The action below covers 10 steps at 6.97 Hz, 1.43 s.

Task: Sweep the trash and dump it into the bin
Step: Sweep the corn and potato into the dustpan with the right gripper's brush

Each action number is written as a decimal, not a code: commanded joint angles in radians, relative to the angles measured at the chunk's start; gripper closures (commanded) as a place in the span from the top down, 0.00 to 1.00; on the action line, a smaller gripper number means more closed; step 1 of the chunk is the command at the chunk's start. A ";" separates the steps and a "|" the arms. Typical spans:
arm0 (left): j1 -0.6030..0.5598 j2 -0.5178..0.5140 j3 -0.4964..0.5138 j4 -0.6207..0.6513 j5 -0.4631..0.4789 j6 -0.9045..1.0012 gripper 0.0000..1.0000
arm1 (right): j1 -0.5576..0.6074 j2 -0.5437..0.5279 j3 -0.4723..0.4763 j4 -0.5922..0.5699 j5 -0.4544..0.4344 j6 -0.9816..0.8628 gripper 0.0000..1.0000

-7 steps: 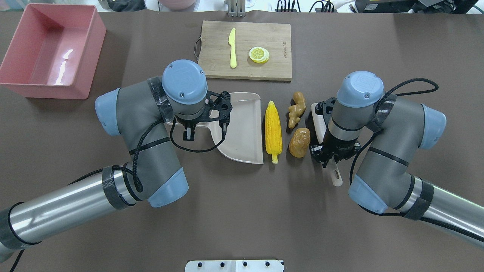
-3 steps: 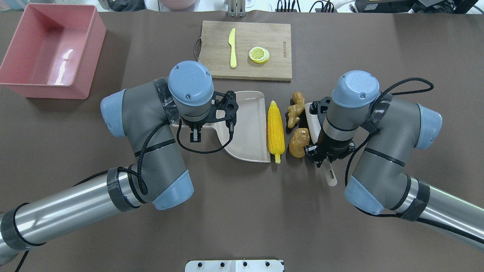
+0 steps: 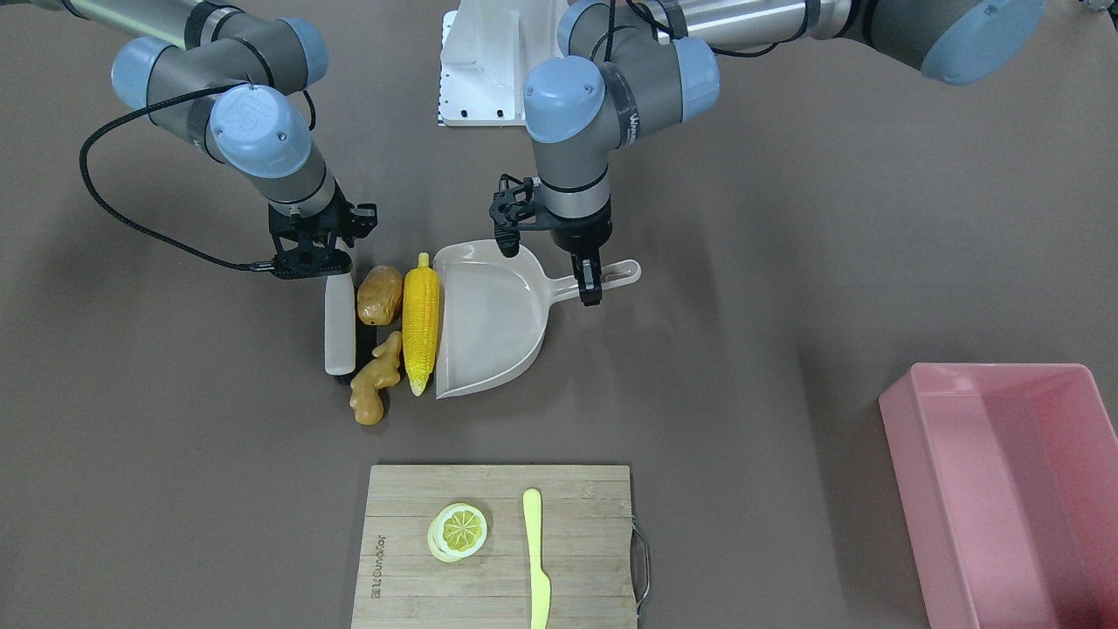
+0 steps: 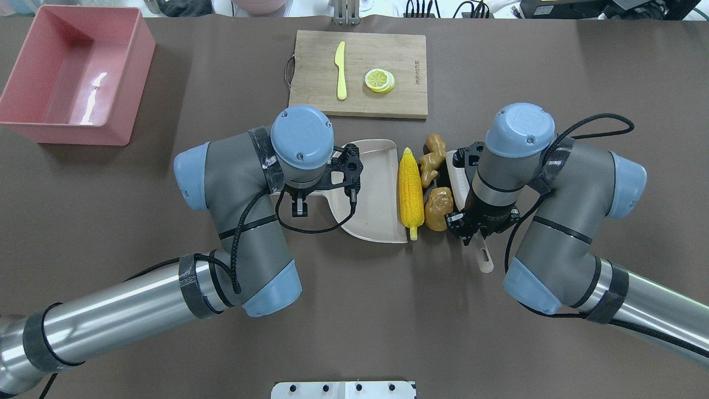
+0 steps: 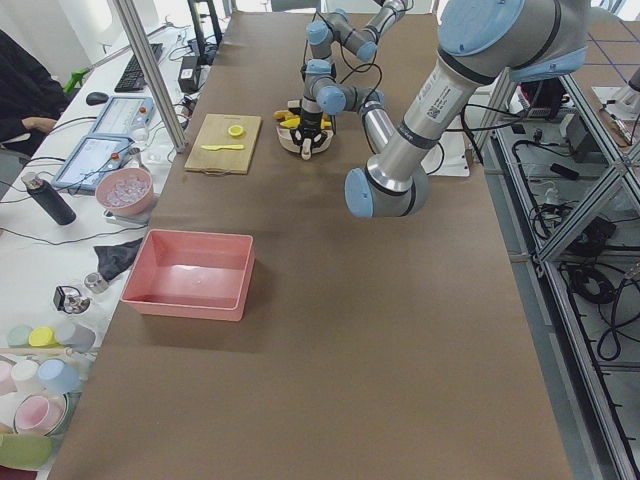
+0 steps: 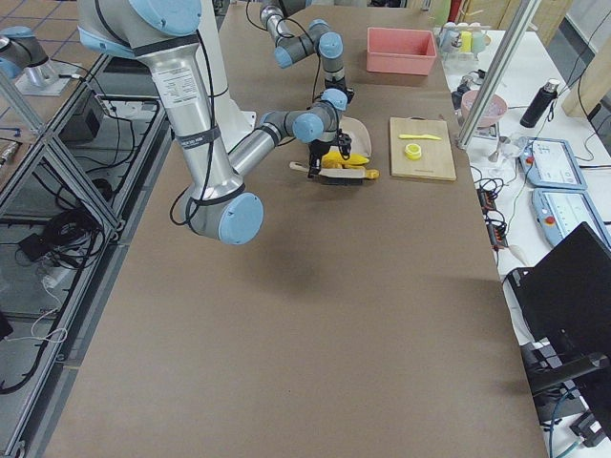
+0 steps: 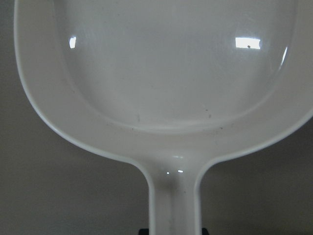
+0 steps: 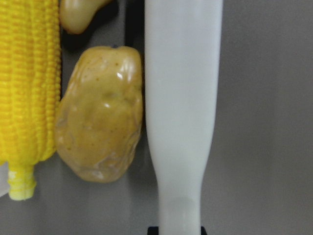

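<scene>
Pinching dustpan [image 4: 376, 185] and brush [image 8: 182, 98] respectively, left claw [image 3: 589, 281] and right claw [image 3: 323, 269] sit low over a brown table [image 4: 354, 310].

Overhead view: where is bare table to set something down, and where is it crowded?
Bare: table between pink bin and cutting board, and right of the board. Crowded: dustpan, corn cob, potato, ginger root and brush packed mid-table.
</scene>
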<state>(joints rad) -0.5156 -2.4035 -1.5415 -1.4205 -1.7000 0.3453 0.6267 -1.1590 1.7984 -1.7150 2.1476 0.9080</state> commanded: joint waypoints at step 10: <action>0.041 -0.040 0.027 0.034 0.040 -0.006 0.00 | -0.007 0.100 0.033 0.000 0.018 0.124 0.00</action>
<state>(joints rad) -0.4865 -2.4474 -1.5157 -1.3844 -1.6646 0.3396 0.5907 -1.0699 1.8289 -1.7141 2.1517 1.0295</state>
